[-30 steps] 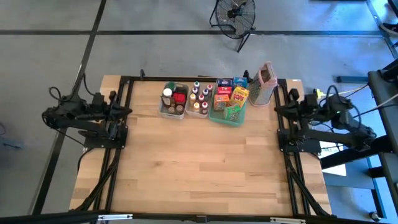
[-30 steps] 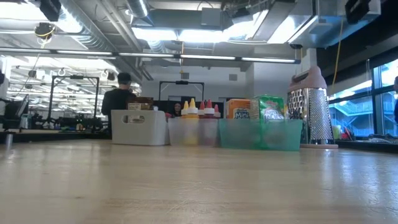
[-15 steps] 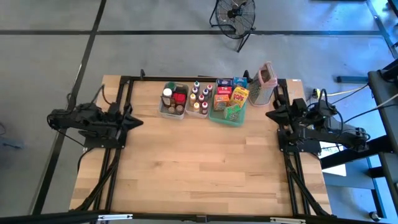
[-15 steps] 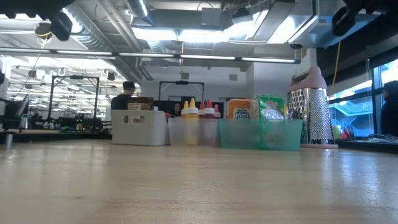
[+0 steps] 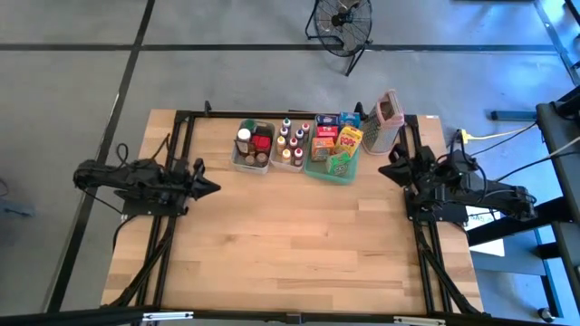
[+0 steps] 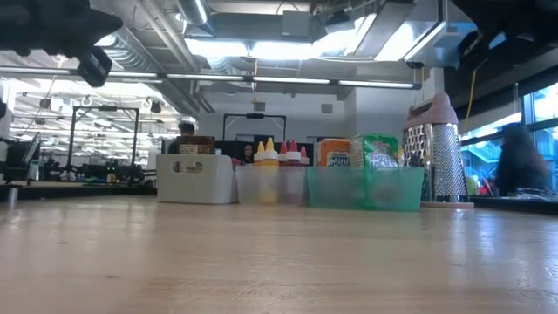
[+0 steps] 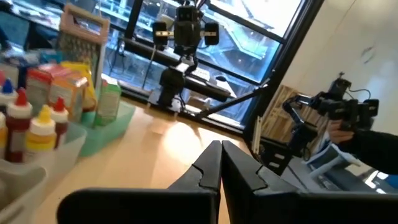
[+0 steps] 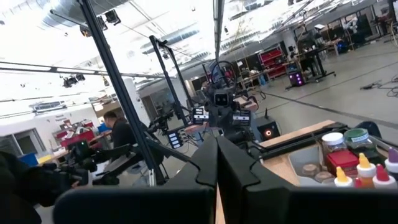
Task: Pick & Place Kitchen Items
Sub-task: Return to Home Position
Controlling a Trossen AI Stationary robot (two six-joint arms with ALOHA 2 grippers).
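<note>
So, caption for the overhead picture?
Groceries sorted into three bins beside a box grater; left pincer, right pincer shut.

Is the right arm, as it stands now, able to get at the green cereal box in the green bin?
Probably yes. The right end effector hangs right of the green bin, bare tabletop between. The green cereal box stands at that side, open from above; the grater stands farther back.
</note>
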